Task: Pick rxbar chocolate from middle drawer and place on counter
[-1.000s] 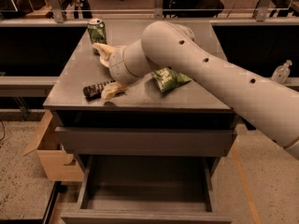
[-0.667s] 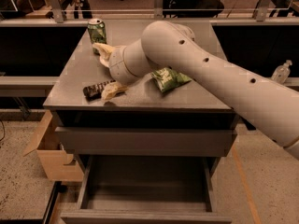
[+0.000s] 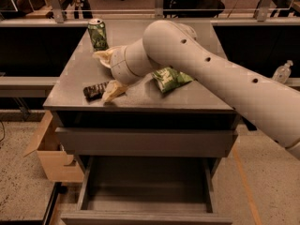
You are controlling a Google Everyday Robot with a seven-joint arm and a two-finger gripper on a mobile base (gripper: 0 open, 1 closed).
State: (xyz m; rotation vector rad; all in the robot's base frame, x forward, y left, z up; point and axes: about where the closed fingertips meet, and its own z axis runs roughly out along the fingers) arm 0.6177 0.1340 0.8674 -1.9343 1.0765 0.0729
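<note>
1. Step in hand: the placing looks all but done. The bar point(image 3: 96, 89) lies flat on the counter point(image 3: 197, 102), close to the counter's front edge and toward its left side in the view.
2. The gripper point(image 3: 102, 77) hovers low over the counter's left half with its 2 fingers spread wide. 1 tip points toward the counter's back. The other sits at the bar's right end, touching it or just beside it; which of the 2 cannot be told. Nothing is pinched.
3. Next move, as a judgement: the arm point(image 3: 211, 74) should rise straight up off the counter, so the lower finger does not drag the bar toward the counter's front edge. A sideways sweep could push the bar off.
4. Containers: the drawer point(image 3: 145, 186) stands pulled out below the counter's front. Its grey floor shows no item, though the strip under the drawer front above it is hidden.
5. A cardboard box point(image 3: 49, 149) sits on the floor below the counter's left side. What it holds cannot be seen.
6. Also on the counter: 1 green can point(image 3: 97, 33) stands upright at the back left, and 1 chip bag point(image 3: 171, 78) lies near the counter's middle, partly under the arm.
</note>
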